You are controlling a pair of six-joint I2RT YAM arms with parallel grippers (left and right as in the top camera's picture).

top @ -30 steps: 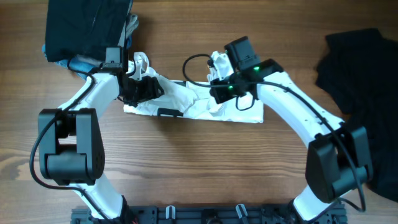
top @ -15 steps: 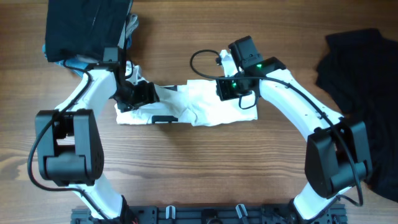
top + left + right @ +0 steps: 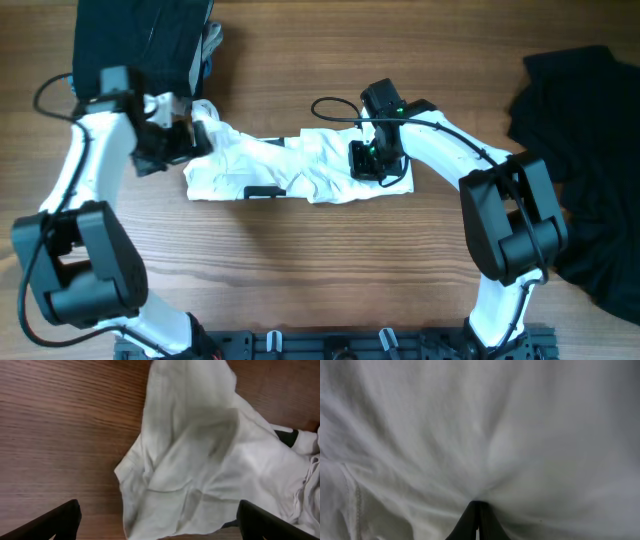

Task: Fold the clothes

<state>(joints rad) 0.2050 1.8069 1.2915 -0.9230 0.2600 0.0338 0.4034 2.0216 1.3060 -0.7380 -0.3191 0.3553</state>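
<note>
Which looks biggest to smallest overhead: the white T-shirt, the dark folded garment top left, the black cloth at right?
Largest: the black cloth, though cropped by the frame.
The white T-shirt and dark folded garment look about alike; the garment is cropped too, so unranked.

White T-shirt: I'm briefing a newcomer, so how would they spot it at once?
On the wooden table, look at the centre. The white T-shirt lies there as a crumpled strip. The pile at top left and the garment at far right are both dark.

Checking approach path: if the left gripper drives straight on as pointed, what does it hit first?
Likely the white T-shirt, bunched straight ahead of the open left gripper; the gap is hard to judge.
</note>
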